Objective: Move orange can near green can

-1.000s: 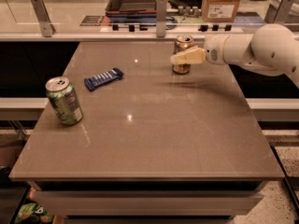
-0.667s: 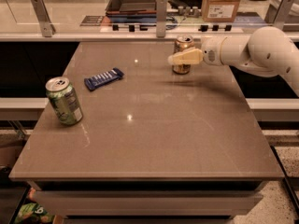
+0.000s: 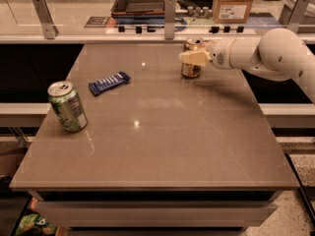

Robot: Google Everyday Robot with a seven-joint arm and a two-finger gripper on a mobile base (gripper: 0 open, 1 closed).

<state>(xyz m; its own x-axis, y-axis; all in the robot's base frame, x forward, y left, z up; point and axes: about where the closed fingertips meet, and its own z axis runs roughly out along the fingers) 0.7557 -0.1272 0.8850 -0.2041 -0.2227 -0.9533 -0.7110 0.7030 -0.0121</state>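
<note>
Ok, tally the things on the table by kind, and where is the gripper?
Cans: 2, the orange can and the green can.
Blue wrapped bar: 1.
Total: 3.
The gripper is at the orange can, far from the green can.

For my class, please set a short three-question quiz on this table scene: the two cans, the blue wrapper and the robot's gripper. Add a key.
1. True or false: the green can stands upright near the left edge of the table.
2. What lies flat on the table between the two cans?
A) a blue snack bar
B) a spoon
C) a sponge
3. In a few words: which thing is the gripper at, and where on the table is it?

Key
1. True.
2. A.
3. The orange can, standing at the far right of the table, well apart from the green can.
</note>
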